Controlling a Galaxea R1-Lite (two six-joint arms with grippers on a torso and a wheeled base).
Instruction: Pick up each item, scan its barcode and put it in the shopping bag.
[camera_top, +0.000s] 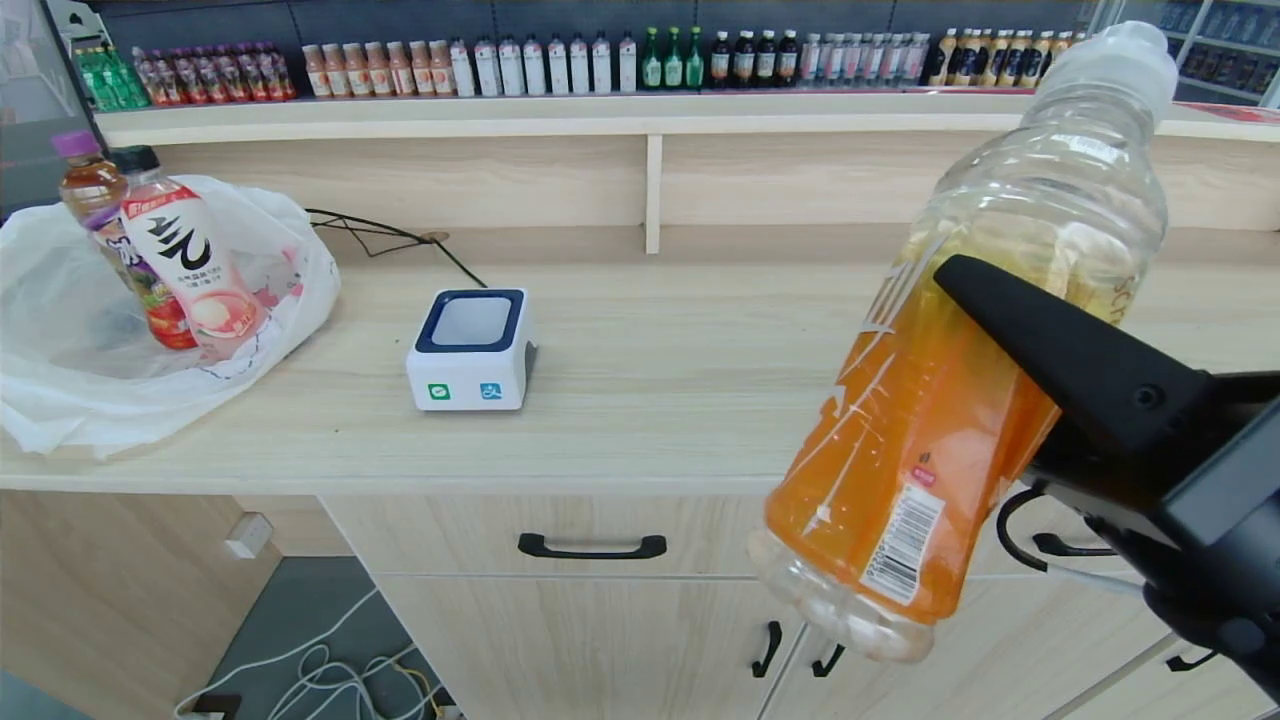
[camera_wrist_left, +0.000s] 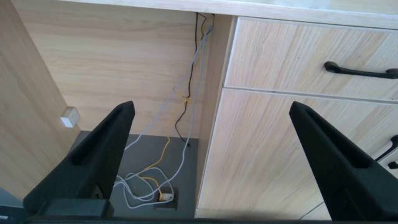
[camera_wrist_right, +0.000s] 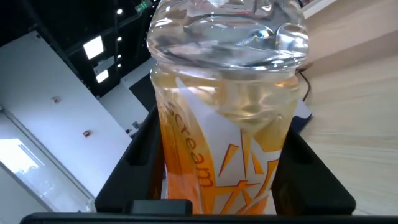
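My right gripper (camera_top: 1010, 330) is shut on an orange drink bottle (camera_top: 960, 380), held tilted in the air at the right, in front of the counter edge; its barcode (camera_top: 903, 543) faces the head camera. The right wrist view has the same bottle (camera_wrist_right: 224, 124) between the two fingers. The white barcode scanner (camera_top: 471, 349) with a blue-framed window sits on the counter left of centre. A white shopping bag (camera_top: 60, 340) lies at the far left with two bottles (camera_top: 190, 260) in it. My left gripper (camera_wrist_left: 211, 155) is open, low in front of the cabinet, holding nothing.
Wooden counter (camera_top: 680, 380) with drawers and black handles (camera_top: 592, 546) below. A raised shelf ledge (camera_top: 640, 115) at the back carries a row of bottles. A black cable (camera_top: 400, 240) runs behind the scanner. Loose cables (camera_wrist_left: 155, 180) lie on the floor.
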